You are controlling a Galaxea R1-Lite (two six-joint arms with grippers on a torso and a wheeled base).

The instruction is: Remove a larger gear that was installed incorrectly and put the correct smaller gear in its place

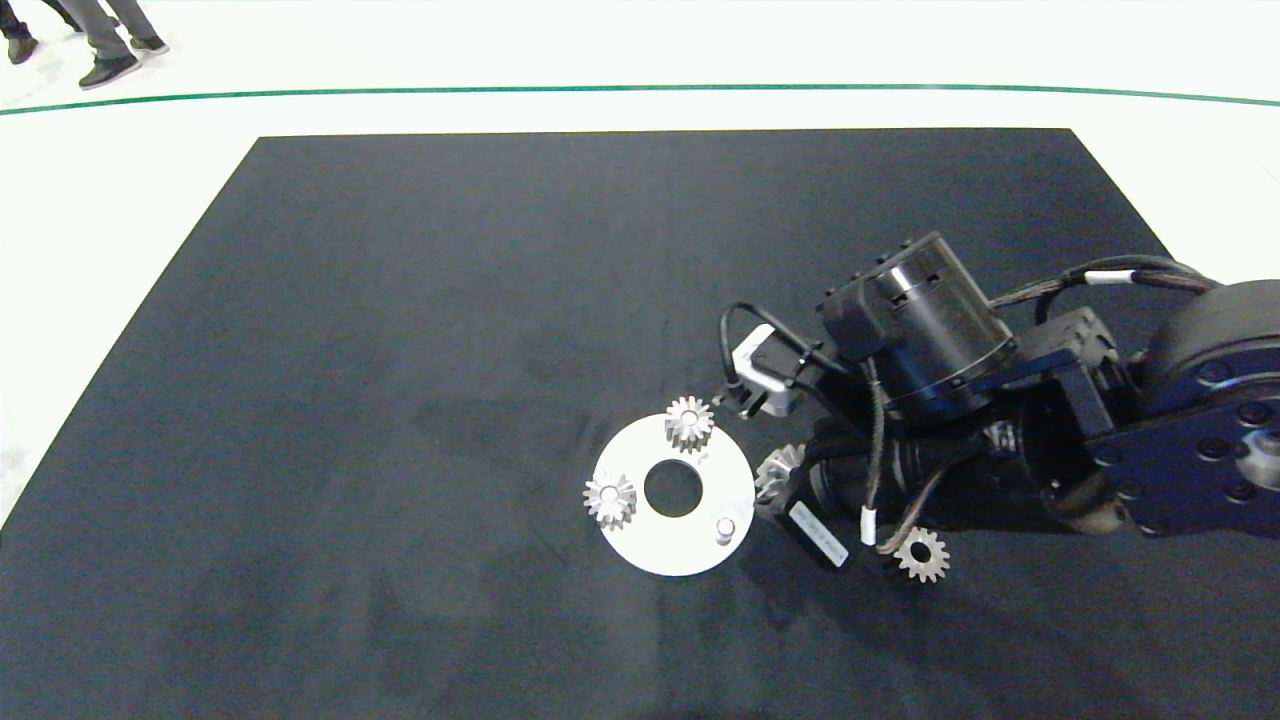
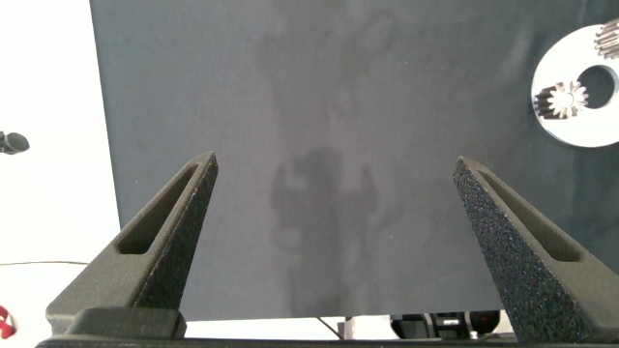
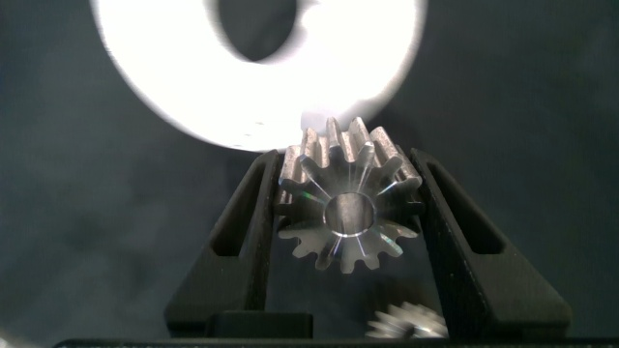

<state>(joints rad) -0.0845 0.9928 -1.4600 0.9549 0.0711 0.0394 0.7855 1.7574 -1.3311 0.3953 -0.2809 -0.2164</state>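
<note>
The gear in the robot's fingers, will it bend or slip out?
Bending seems unlikely: the smaller gear looks like solid shiny metal. It could slip, because the right gripper pinches only its bumpy teeth. Dropped on edge, it might roll. The left gripper hovers open elsewhere.

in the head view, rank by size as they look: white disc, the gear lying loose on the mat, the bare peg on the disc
1. Round white disc with a centre hole, largest.
2. Silver metal gear lying loose on the dark mat.
3. Small silver peg standing bare on the disc, smallest.
</note>
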